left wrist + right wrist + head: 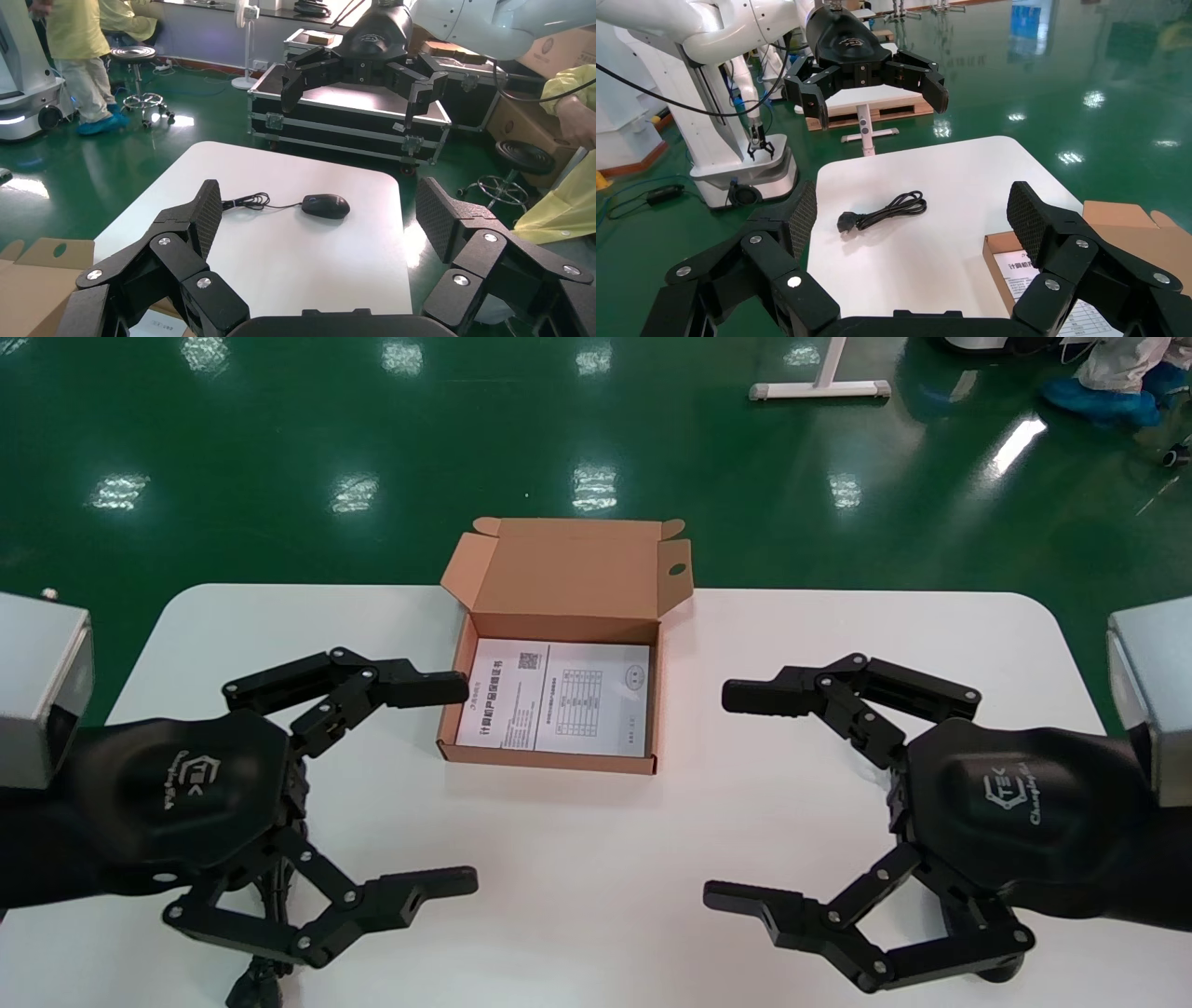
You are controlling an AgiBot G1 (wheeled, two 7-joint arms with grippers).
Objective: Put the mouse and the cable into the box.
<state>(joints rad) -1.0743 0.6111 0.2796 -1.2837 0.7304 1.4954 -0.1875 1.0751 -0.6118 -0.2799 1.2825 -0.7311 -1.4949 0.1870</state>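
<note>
Nearest the robot, the left gripper hangs over the left part of the white surface. Its fingers are spread wide and hold nothing. The right gripper mirrors it over the right part, fingers likewise released and empty.

The cable, black and loosely coiled with a plug at one end, lies on the surface under the left gripper. From the head camera that gripper covers most of it, so only the plug and a short run show near the front edge. The mouse, black, sits on the surface below the right gripper with its thin cord bunched beside it. In the head view the gripper's body hides it almost entirely. Neither thing touches a finger.

Farther back, between the two grippers and toward the far edge, stands the open cardboard box, lid flap raised at its back. A printed leaflet lies flat on its bottom; the print is too small to read. The box is well apart from both the mouse and the cable.

Beyond the surface spreads a glossy green floor with lamp reflections. A white stand foot and blue shoe covers are cut off at the top of the head view. The wrist cameras show a black flight case, round stools, people in yellow coats and a white machine base.
</note>
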